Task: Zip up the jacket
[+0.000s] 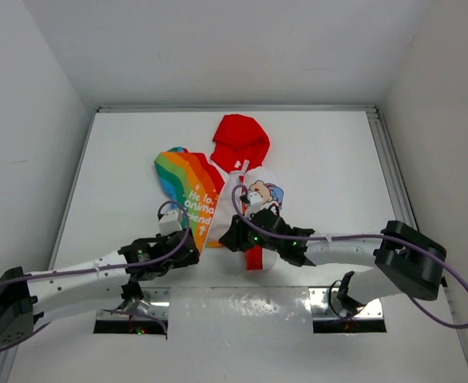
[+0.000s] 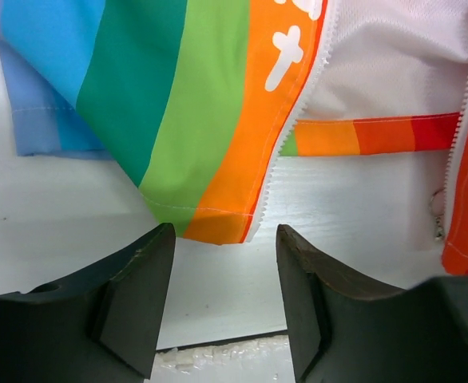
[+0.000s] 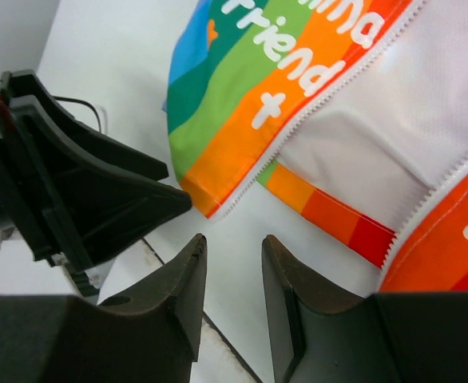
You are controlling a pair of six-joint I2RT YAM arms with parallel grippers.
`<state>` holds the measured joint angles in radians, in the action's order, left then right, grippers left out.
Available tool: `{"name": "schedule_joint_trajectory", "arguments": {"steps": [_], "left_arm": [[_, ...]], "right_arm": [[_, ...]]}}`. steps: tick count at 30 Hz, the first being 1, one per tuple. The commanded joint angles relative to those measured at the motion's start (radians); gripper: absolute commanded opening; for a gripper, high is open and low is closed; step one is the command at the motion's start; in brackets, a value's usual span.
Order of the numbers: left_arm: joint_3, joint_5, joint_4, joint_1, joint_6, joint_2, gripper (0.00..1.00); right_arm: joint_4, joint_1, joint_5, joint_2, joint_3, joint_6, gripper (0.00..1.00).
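Jacket lying unzipped mid-counter, red hood at the far end, white lining showing between the two rows of zipper teeth. Left fingers parted, grasping nothing, just short of the orange hem corner. Right fingers released too, bare counter between them, close beside the left pair.

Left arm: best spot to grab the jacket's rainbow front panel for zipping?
On the jacket, take the rainbow panel's bottom corner, where the zipper teeth end. Come from the near hem side: that corner lies flat, pointing at the open left tool.
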<state>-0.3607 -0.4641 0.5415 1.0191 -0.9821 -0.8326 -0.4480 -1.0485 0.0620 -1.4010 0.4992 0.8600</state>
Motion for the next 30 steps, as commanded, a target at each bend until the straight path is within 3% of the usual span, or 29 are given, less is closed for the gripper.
{"name": "schedule_joint_trajectory", "arguments": {"steps": [1, 13, 21, 25, 26, 27, 29, 30], "left_arm": [[0.009, 0.013, 0.040, -0.013, -0.090, 0.021, 0.51], [-0.020, 0.015, -0.021, -0.013, -0.109, -0.082, 0.49], [0.034, -0.024, -0.162, -0.014, -0.196, -0.131, 0.32], [0.078, -0.027, -0.235, -0.014, -0.245, -0.155, 0.29], [0.083, -0.034, -0.247, -0.014, -0.247, -0.158, 0.27], [0.089, -0.034, -0.259, -0.014, -0.244, -0.154, 0.17], [0.092, -0.044, -0.281, -0.014, -0.236, -0.132, 0.09], [0.091, -0.048, -0.284, -0.014, -0.234, -0.122, 0.00]], "right_arm": [[0.017, 0.005, 0.015, 0.027, -0.001, -0.041, 0.34], [0.084, 0.004, 0.030, 0.101, -0.011, -0.079, 0.35], [0.166, 0.004, 0.049, 0.227, -0.040, -0.113, 0.35], [0.184, 0.005, 0.030, 0.260, -0.057, -0.113, 0.36], [0.187, 0.004, 0.029, 0.263, -0.060, -0.115, 0.36], [0.189, 0.004, 0.027, 0.264, -0.063, -0.115, 0.36], [0.195, 0.004, 0.012, 0.257, -0.060, -0.107, 0.36], [0.198, 0.004, -0.014, 0.237, -0.048, -0.102, 0.36]]}}
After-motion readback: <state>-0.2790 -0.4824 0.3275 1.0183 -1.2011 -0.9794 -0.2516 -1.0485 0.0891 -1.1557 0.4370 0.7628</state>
